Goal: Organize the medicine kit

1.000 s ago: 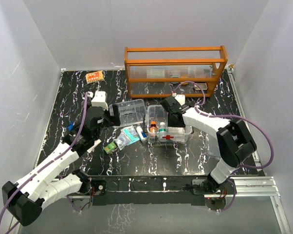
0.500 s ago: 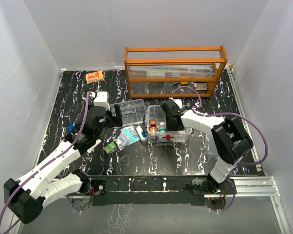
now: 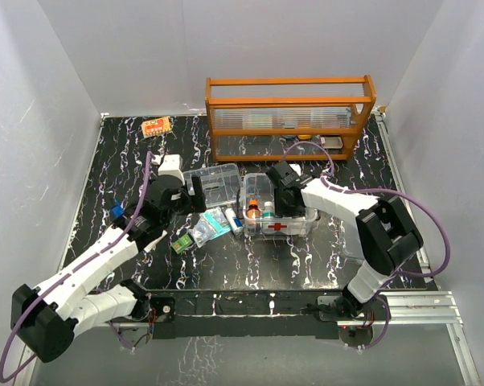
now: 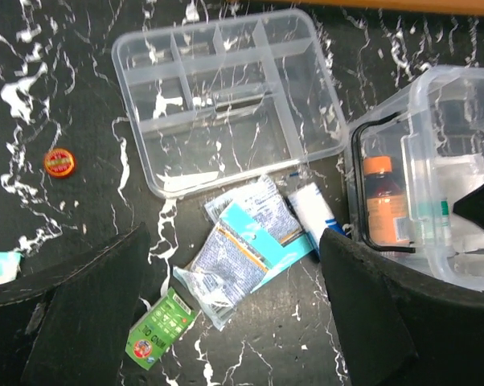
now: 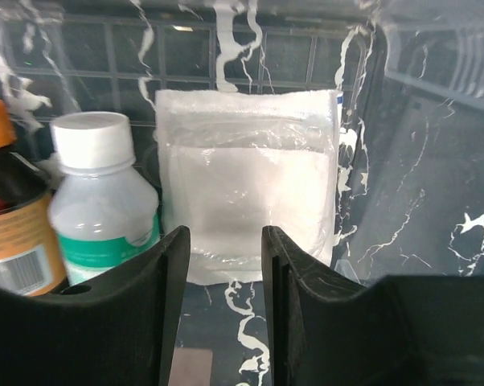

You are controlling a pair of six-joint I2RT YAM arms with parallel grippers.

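Note:
The medicine kit box (image 3: 290, 227), clear with a red cross on its side, stands mid-table. It holds an orange-capped brown bottle (image 5: 9, 217), a white-capped bottle (image 5: 97, 193) and a white gauze packet (image 5: 250, 185) lying flat near the front wall. My right gripper (image 5: 223, 237) reaches inside the box. Its jaws stand narrowly open just short of the gauze, with nothing between them. The clear divided tray (image 4: 226, 96) lies left of the box. My left gripper (image 4: 234, 237) hovers wide open above loose blue-and-white packets (image 4: 250, 241), a white tube (image 4: 314, 213) and a green sachet (image 4: 157, 330).
An orange wooden rack (image 3: 290, 112) with clear panels stands at the back. An orange packet (image 3: 156, 126) lies at the back left. A small red cap (image 4: 59, 163) sits left of the tray, and a blue item (image 3: 116, 211) lies by the left arm.
My left arm has moved only slightly, still near the tray and the packets. The right gripper stays inside the box and has barely shifted.

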